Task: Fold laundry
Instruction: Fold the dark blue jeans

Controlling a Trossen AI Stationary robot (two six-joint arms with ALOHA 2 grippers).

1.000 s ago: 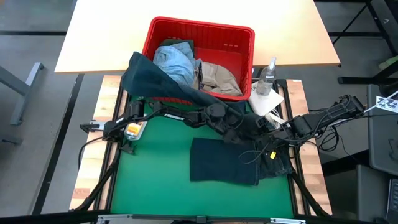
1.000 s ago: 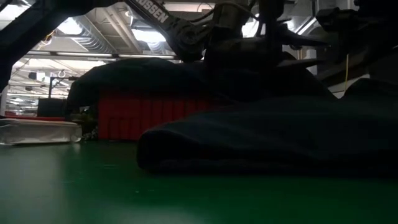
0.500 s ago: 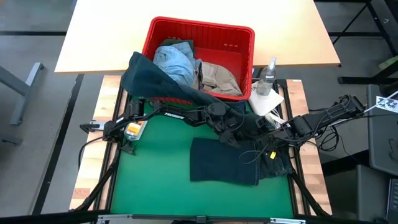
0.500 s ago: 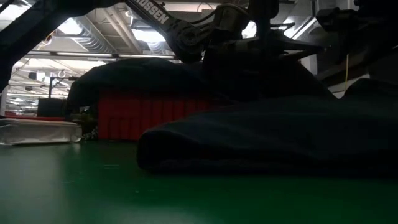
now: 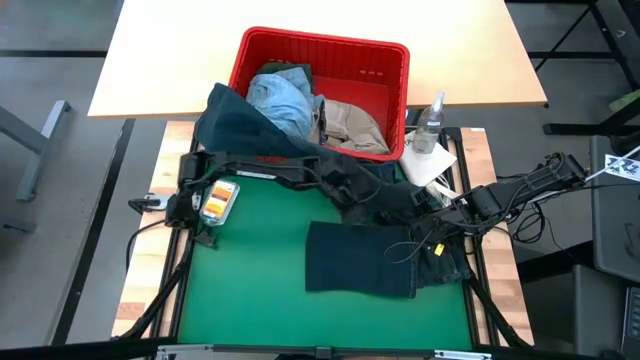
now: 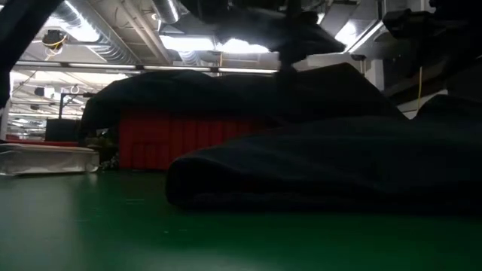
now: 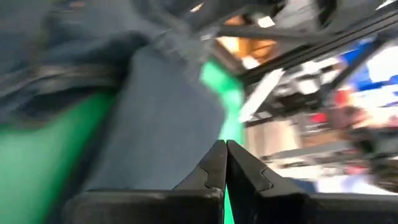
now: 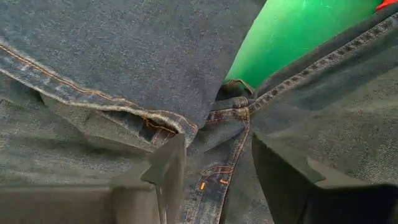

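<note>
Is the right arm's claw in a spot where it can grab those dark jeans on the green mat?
Probably yes. The right gripper hangs open directly over the dark navy jeans, a seam lying between its fingers with nothing between. The left gripper is shut and off to the side, not blocking it.

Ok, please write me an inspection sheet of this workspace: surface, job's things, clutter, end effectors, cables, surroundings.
Surface: green mat, wooden edges.
Job's things: navy jeans on mat, one leg trailing over red basket; light blue denim and khaki piece in basket.
Clutter: spray bottle, white cloth beside basket.
End effectors: left end effector shut, above the jeans; whether it pinches cloth is unclear. Right end effector open over jeans.
Cables: loose wires at right.
Surroundings: light table behind.
</note>
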